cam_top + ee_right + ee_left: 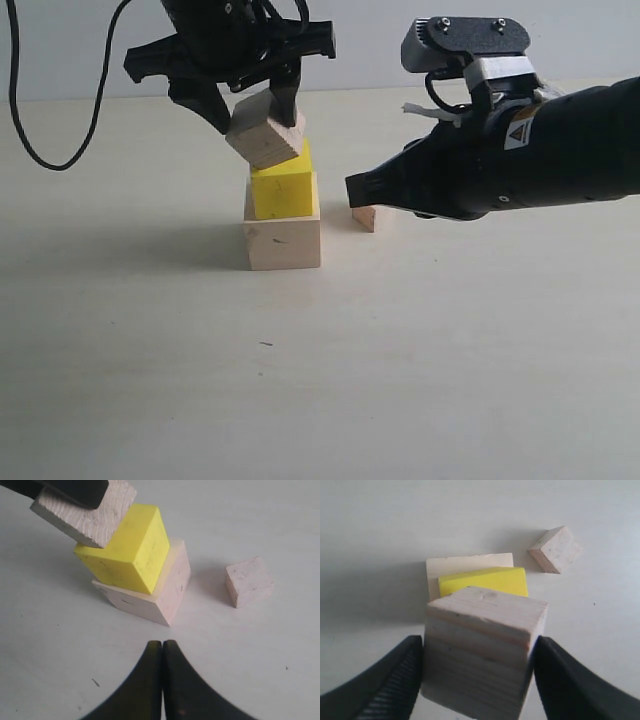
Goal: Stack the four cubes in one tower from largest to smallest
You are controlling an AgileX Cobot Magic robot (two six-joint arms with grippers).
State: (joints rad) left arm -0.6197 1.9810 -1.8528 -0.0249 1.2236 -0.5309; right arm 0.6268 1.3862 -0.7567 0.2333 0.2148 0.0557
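Note:
The large wooden cube rests on the table with the yellow cube on top of it. My left gripper is shut on the medium wooden cube, which hangs tilted with its low corner at the yellow cube's top; contact cannot be told. In the left wrist view the medium cube fills the space between the fingers, above the yellow cube and the large one. The small wooden cube lies on the table to the right of the stack. My right gripper is shut and empty, hovering well above the table.
A black cable loops down at the far left. The pale table stretches in front of the stack. The right arm's bulky black body fills the right side at stack height.

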